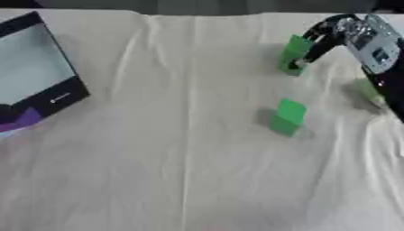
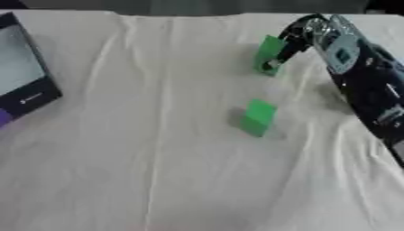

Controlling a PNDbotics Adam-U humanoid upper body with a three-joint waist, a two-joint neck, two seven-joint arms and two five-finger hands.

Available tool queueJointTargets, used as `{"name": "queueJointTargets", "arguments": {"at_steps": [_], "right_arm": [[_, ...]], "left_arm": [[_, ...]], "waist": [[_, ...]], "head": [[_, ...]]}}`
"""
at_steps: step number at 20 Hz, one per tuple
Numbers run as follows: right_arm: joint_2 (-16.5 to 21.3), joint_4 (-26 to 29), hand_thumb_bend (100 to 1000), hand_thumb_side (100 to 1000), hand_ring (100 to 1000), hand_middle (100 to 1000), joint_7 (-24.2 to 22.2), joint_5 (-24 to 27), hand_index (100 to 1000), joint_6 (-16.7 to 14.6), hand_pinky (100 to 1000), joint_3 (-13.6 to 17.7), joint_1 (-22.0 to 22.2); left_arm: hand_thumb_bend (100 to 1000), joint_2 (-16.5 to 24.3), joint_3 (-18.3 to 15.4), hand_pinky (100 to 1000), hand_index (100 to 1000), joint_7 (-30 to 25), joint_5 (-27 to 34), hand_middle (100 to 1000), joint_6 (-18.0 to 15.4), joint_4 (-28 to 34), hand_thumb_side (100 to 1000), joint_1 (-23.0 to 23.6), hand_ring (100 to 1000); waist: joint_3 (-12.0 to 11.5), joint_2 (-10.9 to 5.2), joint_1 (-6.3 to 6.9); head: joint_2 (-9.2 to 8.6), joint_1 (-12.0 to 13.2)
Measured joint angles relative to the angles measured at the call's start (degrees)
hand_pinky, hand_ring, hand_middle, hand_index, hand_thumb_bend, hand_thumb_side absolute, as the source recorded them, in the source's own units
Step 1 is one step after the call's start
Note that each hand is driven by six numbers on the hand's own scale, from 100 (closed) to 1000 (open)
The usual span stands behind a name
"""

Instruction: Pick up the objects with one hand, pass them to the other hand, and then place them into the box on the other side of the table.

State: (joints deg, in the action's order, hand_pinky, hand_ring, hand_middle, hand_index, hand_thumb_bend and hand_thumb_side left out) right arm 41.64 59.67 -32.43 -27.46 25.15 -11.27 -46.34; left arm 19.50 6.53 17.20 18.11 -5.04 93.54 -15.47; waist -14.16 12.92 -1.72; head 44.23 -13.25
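Right hand (image 1: 331, 34) had its fingers (image 1: 304, 56) curled round the far green block (image 1: 294, 53); I'd lift straight up, clear of the nearer block (image 1: 287, 117).

No readable text anywhere. Only candidate: a small pale mark on the dark rim of the box (image 1: 59, 98) at the surface's left edge, too blurred to make out. Nothing legible on the green blocks or the robot hand.
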Motion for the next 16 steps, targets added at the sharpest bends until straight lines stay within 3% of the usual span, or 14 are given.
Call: {"name": "queueJointTargets", "arguments": {"at_steps": [6,16], "right_arm": [[0.01,-0.04,409,100,857,833,0.09,0.02,862,0.12,899,0.09,-0.01],[0.02,-0.15,415,100,842,796,0.07,0.54,814,0.95,885,0.24,0.04]], "left_arm": [[446,0.0,0.0,956,623,0.01,-0.02,543,0.02,0.14,647,0.0,570],[441,-0.01,0.0,958,620,0.03,-0.04,541,0.03,0.16,650,0.0,570]], "waist": [[0.01,0.14,0.0],[0.01,0.27,0.0]], "head": [[0.0,0.0],[0.0,-0.03]]}}
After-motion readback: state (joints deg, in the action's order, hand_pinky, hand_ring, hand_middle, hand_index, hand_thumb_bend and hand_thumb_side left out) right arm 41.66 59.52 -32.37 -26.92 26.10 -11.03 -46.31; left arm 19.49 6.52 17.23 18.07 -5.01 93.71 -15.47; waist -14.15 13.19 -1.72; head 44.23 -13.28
